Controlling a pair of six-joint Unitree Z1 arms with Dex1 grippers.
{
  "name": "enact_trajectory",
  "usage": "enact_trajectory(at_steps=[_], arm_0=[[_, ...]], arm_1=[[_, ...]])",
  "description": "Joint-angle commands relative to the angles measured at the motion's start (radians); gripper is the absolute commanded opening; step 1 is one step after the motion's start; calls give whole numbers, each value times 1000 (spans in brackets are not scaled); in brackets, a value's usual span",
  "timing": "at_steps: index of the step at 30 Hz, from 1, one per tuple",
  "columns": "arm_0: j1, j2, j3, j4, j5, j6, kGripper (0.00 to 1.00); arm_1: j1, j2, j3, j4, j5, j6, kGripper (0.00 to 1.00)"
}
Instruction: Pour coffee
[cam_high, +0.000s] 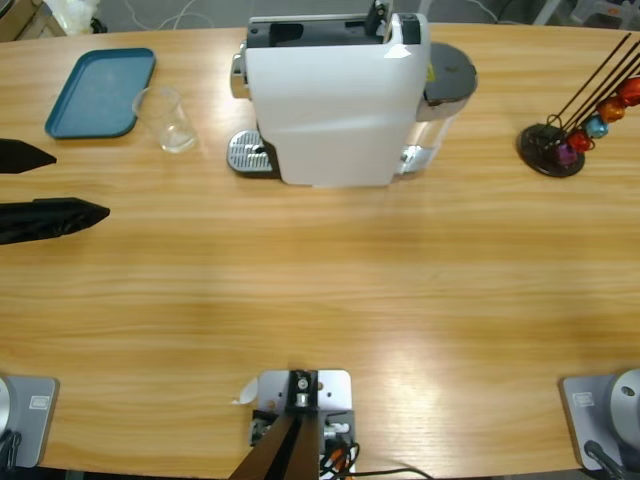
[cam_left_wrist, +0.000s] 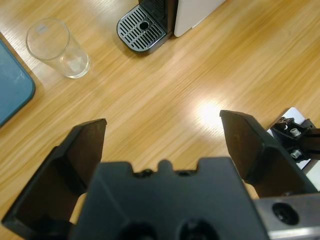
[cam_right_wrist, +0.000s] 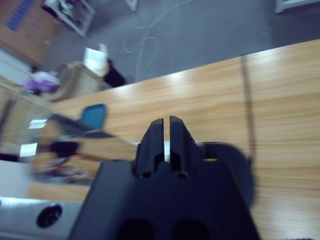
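Note:
A clear glass tumbler (cam_high: 175, 120) (cam_left_wrist: 57, 47) stands upright on the table, between a blue tray (cam_high: 100, 92) and the white coffee machine (cam_high: 335, 105). The tumbler looks clear inside; the coffee is out of view. The machine's round drip grate (cam_high: 250, 155) (cam_left_wrist: 142, 29) is bare. My left gripper (cam_high: 80, 185) (cam_left_wrist: 162, 125) comes in from the left edge, open and holding nothing, well short of the tumbler. My right gripper (cam_right_wrist: 166, 120) is shut with nothing seen between its jaws; its view is blurred, looking across the table toward the floor.
A black capsule stand (cam_high: 555, 145) with coloured capsules sits at the far right. The blue tray (cam_left_wrist: 12, 90) lies left of the tumbler. The machine's grey tank lid (cam_high: 450, 70) is at the right of its body.

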Motion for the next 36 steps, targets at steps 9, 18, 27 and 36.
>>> enact_trajectory(at_steps=[9, 18, 27, 36], arm_0=[[0, -2, 38, -16, -20, 1, 987], [0, -21, 47, -15, -24, 2, 987], [0, -7, 50, -16, -24, 3, 987], [0, 7, 54, -16, -26, 4, 987]], arm_1=[[149, 150, -100, -50, -5, 198, 0], [174, 243, -105, -59, 9, 220, 0], [198, 304, -127, -80, 26, 226, 0], [252, 373, -144, -84, 25, 266, 0]])
